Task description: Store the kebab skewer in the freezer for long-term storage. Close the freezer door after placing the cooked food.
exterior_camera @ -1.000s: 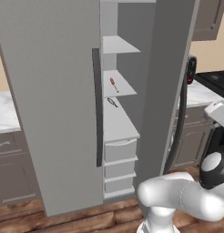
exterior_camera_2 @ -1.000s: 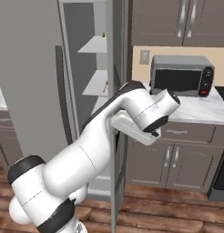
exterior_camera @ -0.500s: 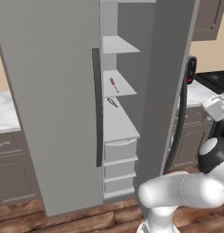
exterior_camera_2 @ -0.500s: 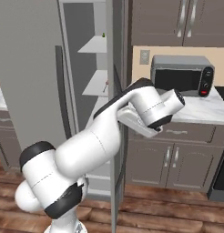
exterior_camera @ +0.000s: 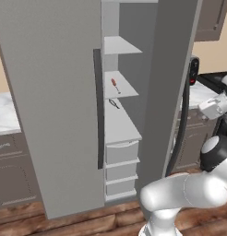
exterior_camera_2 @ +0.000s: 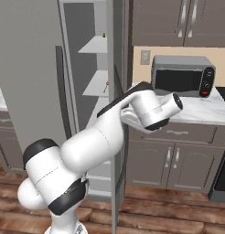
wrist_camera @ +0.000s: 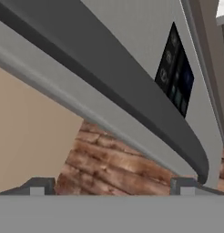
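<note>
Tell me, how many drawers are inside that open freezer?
3, stacked below the shelves: top drawer, middle drawer, bottom drawer. The doors may hide more.

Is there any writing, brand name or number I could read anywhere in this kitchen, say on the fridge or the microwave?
No readable text anywhere.
Dispenser panel on the freezer door: faint bluish symbols, too blurred to read.
Microwave: a dark control strip with a red dot, no legible label.
Wall outlet: plain, no marking.
</note>
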Controlling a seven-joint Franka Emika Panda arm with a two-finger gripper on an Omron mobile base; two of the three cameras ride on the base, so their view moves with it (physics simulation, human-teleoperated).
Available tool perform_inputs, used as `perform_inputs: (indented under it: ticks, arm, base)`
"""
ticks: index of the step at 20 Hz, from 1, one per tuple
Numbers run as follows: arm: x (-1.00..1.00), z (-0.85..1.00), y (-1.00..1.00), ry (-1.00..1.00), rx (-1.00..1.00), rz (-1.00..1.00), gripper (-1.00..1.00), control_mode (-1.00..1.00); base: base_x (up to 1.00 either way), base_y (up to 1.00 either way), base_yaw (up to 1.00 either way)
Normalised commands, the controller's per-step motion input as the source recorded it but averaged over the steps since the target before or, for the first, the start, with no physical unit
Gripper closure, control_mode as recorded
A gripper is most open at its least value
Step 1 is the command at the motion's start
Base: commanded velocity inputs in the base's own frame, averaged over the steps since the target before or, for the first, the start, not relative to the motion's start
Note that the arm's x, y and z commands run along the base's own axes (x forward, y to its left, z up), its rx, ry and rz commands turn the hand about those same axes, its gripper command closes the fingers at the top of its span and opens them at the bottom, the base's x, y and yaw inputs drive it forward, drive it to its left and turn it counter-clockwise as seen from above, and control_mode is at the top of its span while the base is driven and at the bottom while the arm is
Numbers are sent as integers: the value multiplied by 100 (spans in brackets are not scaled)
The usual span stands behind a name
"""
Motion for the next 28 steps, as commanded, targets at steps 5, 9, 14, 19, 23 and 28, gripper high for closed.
perform_inputs:
  ticks: [5, 9, 14, 19, 23, 28]
  arm:
    - [48, -5, 10, -8, 0, 0, -100, -100]
    - [57, -8, 0, 0, 0, 0, -100, -100]
    - [57, -10, 0, 0, 0, 0, -100, -100]
    - [48, -25, 3, -5, 0, 0, -100, -100]
    - [23, -22, 22, -3, 0, 0, -100, -100]
    - [0, -15, 95, -4, -1, -9, -100, -100]
  base:
    - [0, 0, 0]
    - [0, 0, 0]
    - [0, 0, 0]
    - [0, 0, 0]
    - [0, 0, 0]
    - [0, 0, 0]
